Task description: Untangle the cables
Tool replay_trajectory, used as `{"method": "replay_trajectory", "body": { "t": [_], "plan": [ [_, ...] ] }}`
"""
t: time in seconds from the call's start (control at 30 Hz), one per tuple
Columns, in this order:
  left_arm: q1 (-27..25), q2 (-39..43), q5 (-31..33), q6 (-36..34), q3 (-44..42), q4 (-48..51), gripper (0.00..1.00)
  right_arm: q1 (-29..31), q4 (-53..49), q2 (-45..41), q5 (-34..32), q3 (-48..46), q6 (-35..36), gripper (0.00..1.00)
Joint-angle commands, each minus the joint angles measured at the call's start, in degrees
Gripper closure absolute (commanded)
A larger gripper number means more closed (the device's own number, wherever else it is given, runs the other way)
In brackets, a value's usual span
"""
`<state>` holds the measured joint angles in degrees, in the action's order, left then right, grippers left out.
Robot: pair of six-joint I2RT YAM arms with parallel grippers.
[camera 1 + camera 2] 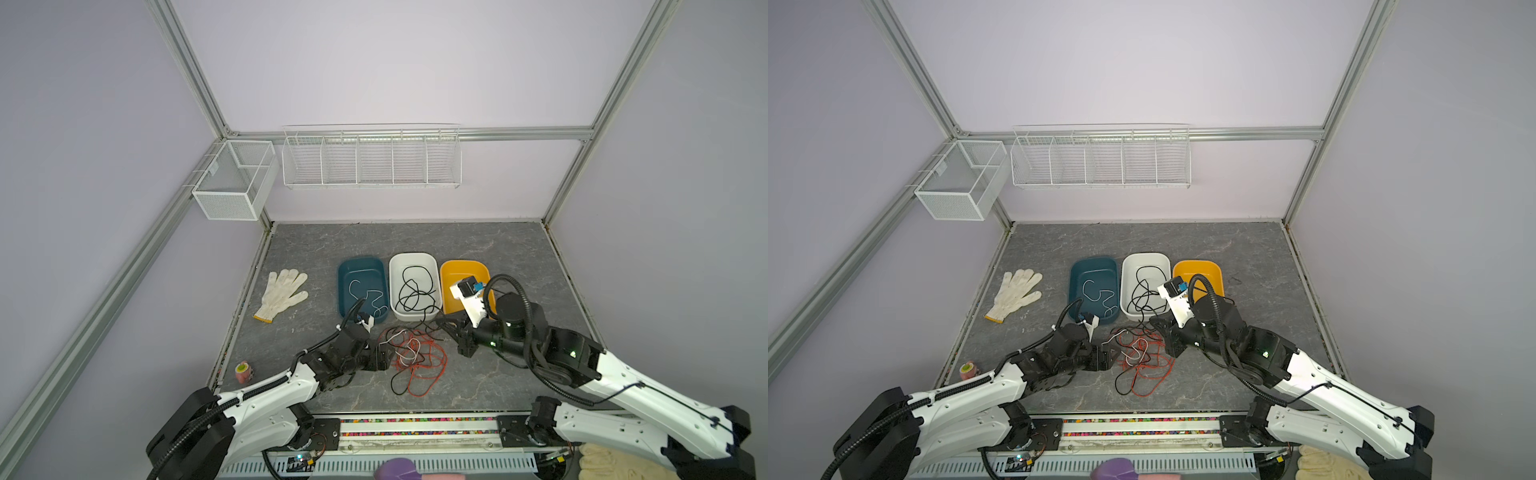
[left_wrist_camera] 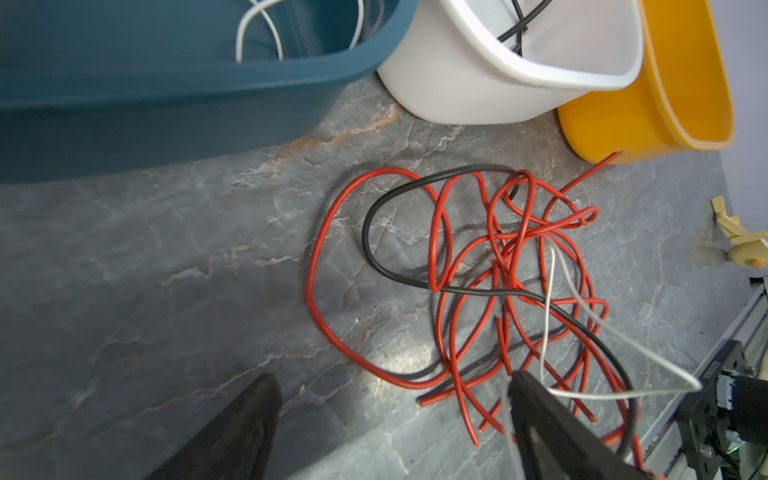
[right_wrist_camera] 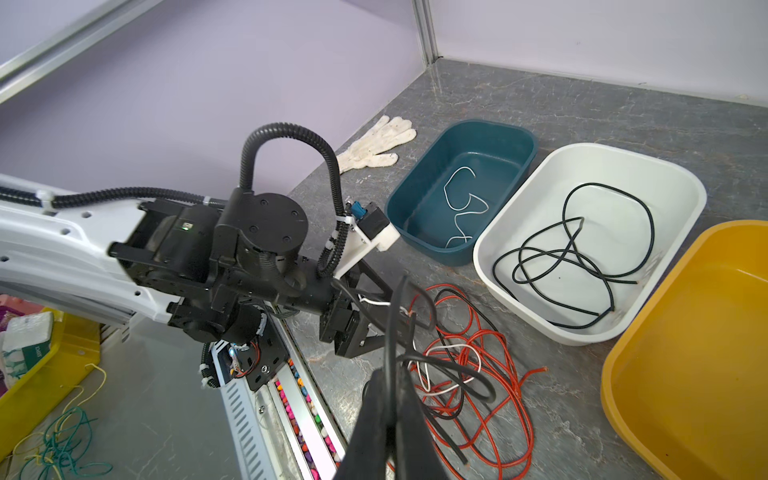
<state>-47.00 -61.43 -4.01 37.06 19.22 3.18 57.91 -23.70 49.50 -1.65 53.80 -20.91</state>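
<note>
Leftmost, one white glove [image 1: 282, 293] lies flat on the table [image 1: 519, 257]. Next come three tubs in a row. The teal tub [image 1: 361, 258] holds one white cable [image 3: 445, 192]. The white tub [image 1: 413, 254] holds a coiled black cable [image 1: 411, 297], one length or two I cannot tell. The yellow tub [image 1: 461, 270] stands last.

Nearer the robot, the left gripper [image 2: 390, 376] has its fingers [image 2: 245, 424] spread wide at the left edge of the tangle [image 1: 417, 359]. The tangle is made of several red cables [image 2: 308, 286], too knotted to count, and a loose white cable [image 2: 547, 316] drapes over one fingertip. At the tangle's right edge, the right gripper [image 3: 388, 374] has its fingers [image 3: 374, 428] pressed together, pinching a black cable [image 3: 390, 324] that rises from the heap.
</note>
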Motion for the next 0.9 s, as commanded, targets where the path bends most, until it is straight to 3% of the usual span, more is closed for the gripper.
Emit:
{"method": "replay_trajectory", "body": {
  "t": [0.0, 0.17, 0.27, 0.43, 0.87],
  "plan": [
    [-0.37, -1.76, -0.68, 0.94, -0.17, -3.28, 0.14, 0.55, -1.72, -2.53, 0.27, 1.14, 0.74, 0.94],
    [-0.72, -3.92, -1.28, 1.42, 0.11, -5.02, 0.15, 0.76, -2.02, -5.37, 1.49, 0.26, -0.13, 0.94],
    [-0.9, -5.2, -2.19, 1.29, 0.25, -5.73, 0.25, 0.8, -2.99, -6.86, 1.42, 0.23, -0.45, 0.94],
    [-1.11, -6.58, -2.32, 1.34, 0.46, -5.97, 0.33, 0.8, -4.52, -9.96, 0.09, 0.4, -0.35, 0.94],
    [-1.2, -9.41, -2.05, 0.9, 1.6, -5.14, 0.76, 0.8, -10.63, -15.98, -6.03, 1.8, 0.34, 0.94]
  ]
}}
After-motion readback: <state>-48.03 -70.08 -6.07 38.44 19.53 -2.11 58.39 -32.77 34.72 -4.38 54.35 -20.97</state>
